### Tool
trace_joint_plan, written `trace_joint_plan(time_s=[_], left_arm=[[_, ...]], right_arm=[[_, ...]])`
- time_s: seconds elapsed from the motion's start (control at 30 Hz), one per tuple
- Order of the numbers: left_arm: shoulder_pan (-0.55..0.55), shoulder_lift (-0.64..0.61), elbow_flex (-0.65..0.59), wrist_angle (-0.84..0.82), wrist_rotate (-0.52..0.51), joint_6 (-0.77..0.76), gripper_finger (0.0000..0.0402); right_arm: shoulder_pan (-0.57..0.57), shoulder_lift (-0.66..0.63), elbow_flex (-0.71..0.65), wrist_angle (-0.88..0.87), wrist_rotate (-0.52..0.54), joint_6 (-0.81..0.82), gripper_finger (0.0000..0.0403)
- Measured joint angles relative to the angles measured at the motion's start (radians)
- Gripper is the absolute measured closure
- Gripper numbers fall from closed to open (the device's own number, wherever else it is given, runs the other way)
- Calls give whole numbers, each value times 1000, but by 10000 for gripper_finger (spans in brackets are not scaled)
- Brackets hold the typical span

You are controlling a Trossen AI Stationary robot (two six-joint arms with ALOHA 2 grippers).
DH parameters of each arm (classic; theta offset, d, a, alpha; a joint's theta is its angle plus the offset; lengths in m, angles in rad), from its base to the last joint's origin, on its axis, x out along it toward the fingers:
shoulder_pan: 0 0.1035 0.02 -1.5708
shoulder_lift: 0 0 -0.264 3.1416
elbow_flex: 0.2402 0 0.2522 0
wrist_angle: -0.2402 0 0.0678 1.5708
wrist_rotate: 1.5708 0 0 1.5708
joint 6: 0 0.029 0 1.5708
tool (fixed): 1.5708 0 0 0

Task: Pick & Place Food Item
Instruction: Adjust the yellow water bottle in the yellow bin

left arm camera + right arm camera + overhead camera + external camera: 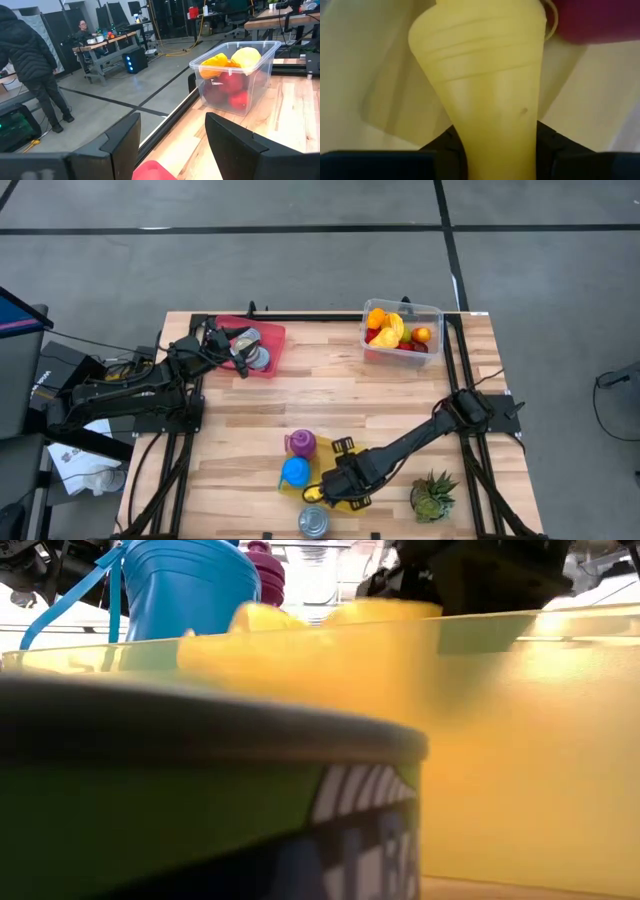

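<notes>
A yellow food item (485, 75), tapered and ridged, fills the right wrist view. My right gripper (340, 480) is shut on it over a yellow tray (288, 486) near the table's front edge. The tray's wall (520, 740) fills the low view, with yellow lumps (385, 608) showing above its rim. A clear bin (402, 330) of fruit stands at the far right. My left gripper (172, 145) hangs open and level over a red tray (262, 332) at the far left, with nothing between its fingers. My right gripper pinches the yellow food item at its narrower end (495, 135) between its two dark fingers (445, 142). It comes from above, pointing steeply down. The wider end reaches away from the fingers toward the tray; whether the item is clear of the tray I cannot tell.
A blue cup (295, 471) and a magenta cup (301, 443) stand at the yellow tray's left side. A can (313, 521) sits at the front edge, a small potted plant (434, 495) at the near right. Bare wood lies mid-table. People show in the room beyond.
</notes>
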Motion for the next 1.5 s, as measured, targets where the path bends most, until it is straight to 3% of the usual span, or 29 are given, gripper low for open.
trace_joint_plan(time_s=[0.47,0.7,0.93,1.07,1.27,1.5], left_arm=[[0,0,0,0,0,0,186],[0,0,0,0,0,0,185],[0,0,0,0,0,-2,185],[0,0,0,-11,0,-7,185],[-1,0,0,-17,0,-11,185],[-1,0,0,-16,2,-26,185]], right_arm=[[55,0,107,-80,65,73,285],[119,-53,109,31,174,139,285],[199,-111,111,181,426,154,285],[229,-110,74,278,516,154,285],[242,-107,-78,552,595,129,285],[232,-130,-189,851,593,0,285]])
